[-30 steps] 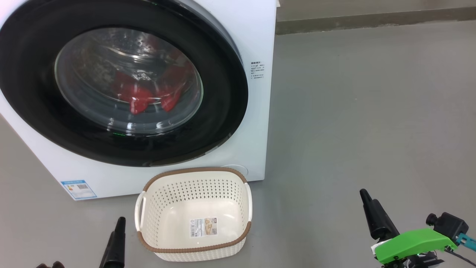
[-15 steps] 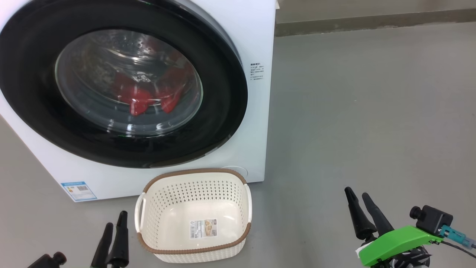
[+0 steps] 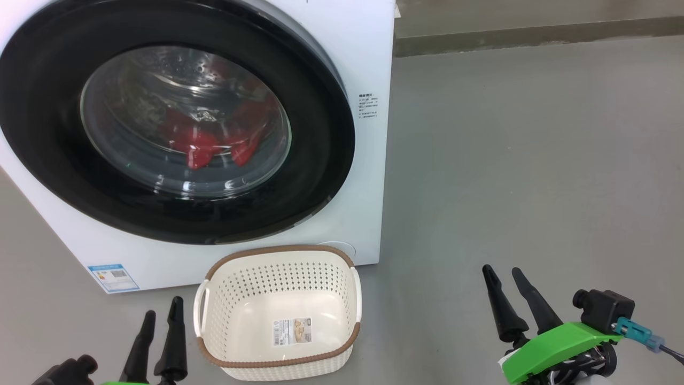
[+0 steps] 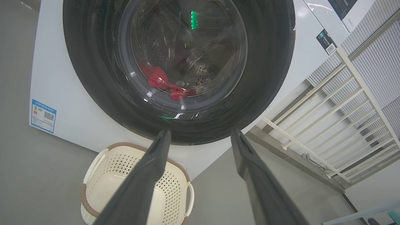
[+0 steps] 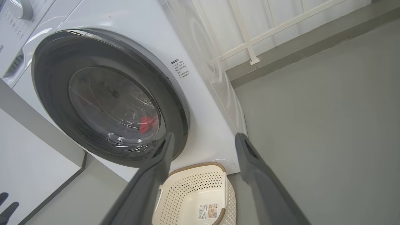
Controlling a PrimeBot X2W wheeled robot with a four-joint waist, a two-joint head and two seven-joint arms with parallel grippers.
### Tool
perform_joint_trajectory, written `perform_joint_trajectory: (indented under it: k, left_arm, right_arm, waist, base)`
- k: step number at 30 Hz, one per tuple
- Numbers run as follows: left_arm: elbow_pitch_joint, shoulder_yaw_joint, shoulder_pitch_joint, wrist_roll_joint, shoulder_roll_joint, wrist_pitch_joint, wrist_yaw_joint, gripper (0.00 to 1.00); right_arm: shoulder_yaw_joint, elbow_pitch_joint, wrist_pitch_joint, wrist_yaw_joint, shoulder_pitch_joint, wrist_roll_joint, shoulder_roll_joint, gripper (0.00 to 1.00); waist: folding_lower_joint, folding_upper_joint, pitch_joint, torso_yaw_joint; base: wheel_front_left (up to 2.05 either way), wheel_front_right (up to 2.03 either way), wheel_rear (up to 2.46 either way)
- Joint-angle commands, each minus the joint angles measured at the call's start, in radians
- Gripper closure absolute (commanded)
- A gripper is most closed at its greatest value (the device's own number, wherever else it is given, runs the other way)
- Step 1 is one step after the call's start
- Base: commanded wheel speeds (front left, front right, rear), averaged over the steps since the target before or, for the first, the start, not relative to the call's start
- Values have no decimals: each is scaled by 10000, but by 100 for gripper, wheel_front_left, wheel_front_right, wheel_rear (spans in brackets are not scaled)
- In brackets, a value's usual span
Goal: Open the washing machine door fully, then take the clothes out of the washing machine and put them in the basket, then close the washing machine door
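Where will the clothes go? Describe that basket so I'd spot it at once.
Find the white washing machine with its round black door. On the grey floor in front of it stands the basket: cream plastic, full of holes, brown rim, paper label inside.

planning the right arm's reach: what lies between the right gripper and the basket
Only bare grey floor between the right gripper and the basket, in the head view.

The washing machine door (image 3: pixel 326 133) is cut off at top and left.

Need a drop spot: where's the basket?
Head view, lower centre: the basket sits on the floor before the washing machine, right of the left end effector.
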Motion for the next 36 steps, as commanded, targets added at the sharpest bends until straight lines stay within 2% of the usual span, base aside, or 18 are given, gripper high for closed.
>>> perform_joint_trajectory:
  k: [1, 36]
  left_arm:
    - [-384, 274, -208, 422, 212, -163, -46, 0]
    - [-504, 304, -140, 4183, 339, -1195, -66, 0]
  right_arm:
    - [254, -327, -161, -5, -481, -387, -104, 0]
    - [777, -544, -1188, -7, -472, -4302, -187, 0]
  waist:
    - [-1, 0, -18, -3]
    - [-1, 0, -337, 30]
  base:
    - [0, 0, 0]
    - [0, 0, 0]
